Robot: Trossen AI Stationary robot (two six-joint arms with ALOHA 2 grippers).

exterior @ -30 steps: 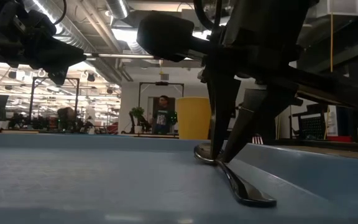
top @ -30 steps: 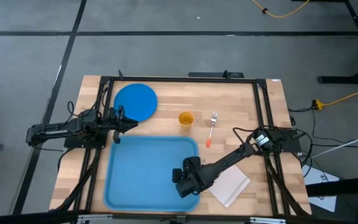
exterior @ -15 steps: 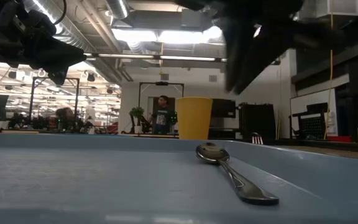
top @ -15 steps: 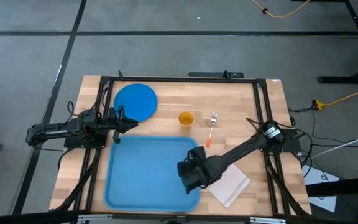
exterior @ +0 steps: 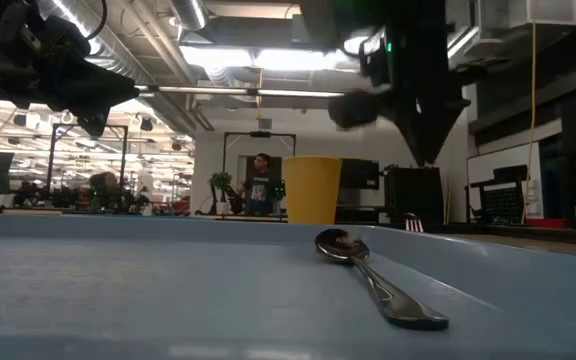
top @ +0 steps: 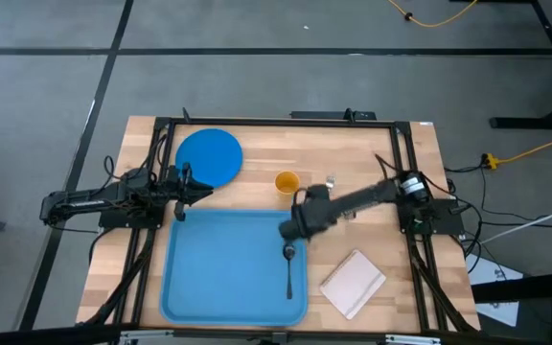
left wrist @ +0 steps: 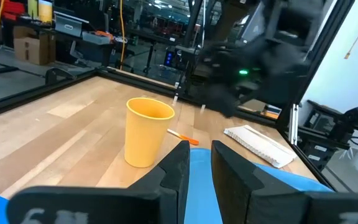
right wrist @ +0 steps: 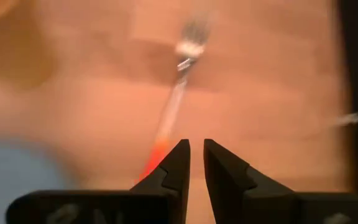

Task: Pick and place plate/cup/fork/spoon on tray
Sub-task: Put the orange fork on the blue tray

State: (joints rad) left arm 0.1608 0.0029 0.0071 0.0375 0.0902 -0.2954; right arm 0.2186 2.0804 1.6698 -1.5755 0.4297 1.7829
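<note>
The dark spoon (top: 289,270) lies flat in the right part of the light-blue tray (top: 218,278), bowl toward the far side; it also shows in the low view (exterior: 373,280). The fork (right wrist: 179,81) lies on the wood, its tines (top: 331,178) showing past my right arm. The orange-yellow cup (top: 287,182) stands upright on the wood. The blue plate (top: 209,156) lies at the far left. My right gripper (top: 297,222) hangs raised and empty by the tray's far right corner, with a narrow gap between its fingers (right wrist: 196,152), above the fork's orange end (right wrist: 156,155). My left gripper (top: 188,188) waits, slightly open (left wrist: 199,155), beside the plate.
A white rectangular pad (top: 353,283) lies on the wood right of the tray. A dark frame (top: 276,121) runs around the table's edges. Bare wood lies between cup, fork and pad. A person (exterior: 261,185) stands far off in the room behind.
My right gripper has let go of the spoon, risen off the tray and swung toward the table's far edge, from the tray's near right part to the fork's orange end. The spoon stays lying flat on the tray where it was set.
</note>
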